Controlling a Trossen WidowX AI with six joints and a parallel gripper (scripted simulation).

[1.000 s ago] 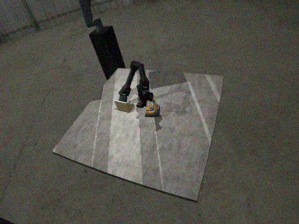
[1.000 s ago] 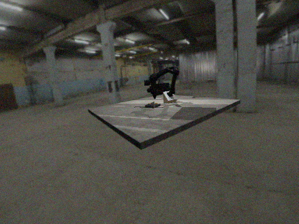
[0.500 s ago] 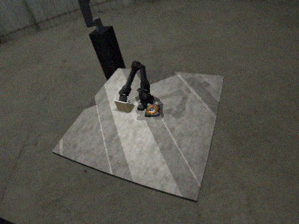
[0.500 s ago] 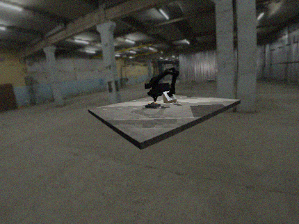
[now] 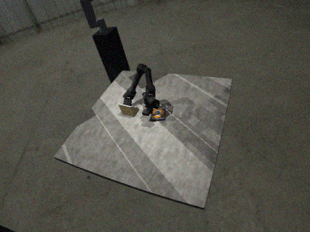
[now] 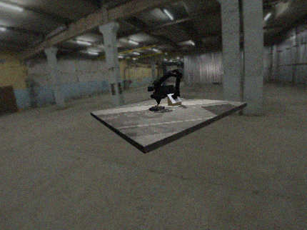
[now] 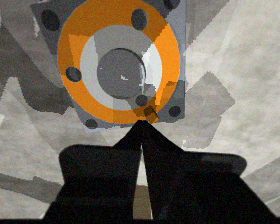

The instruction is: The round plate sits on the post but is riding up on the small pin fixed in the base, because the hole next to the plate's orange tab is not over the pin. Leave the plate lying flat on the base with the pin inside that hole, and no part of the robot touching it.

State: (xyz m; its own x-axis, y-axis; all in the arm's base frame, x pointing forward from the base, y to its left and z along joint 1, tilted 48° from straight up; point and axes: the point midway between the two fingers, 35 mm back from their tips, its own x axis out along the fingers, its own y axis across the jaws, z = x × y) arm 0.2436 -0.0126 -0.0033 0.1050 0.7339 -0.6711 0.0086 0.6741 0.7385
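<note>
The round plate (image 5: 153,114) (image 7: 172,55), an orange ring with a pale centre, sits around the grey post (image 7: 121,73) on the dark square base (image 6: 153,109) (image 7: 177,95). Its small dark orange tab (image 7: 150,114) is at the plate's lower edge in the wrist view, beside a dark hole (image 7: 141,100). I cannot make out the pin or whether it is in that hole, nor whether the plate lies flat. My gripper (image 6: 158,103) (image 7: 141,124) is shut and empty. Its tips are just below the tab in the wrist view, close above the base; contact is unclear.
A tan panel (image 5: 129,110) with a white edge stands beside the arm's base; it also shows in the exterior view (image 6: 174,100). The striped grey table top (image 5: 169,150) extends around the base. A tall black pedestal (image 5: 111,52) stands behind the table.
</note>
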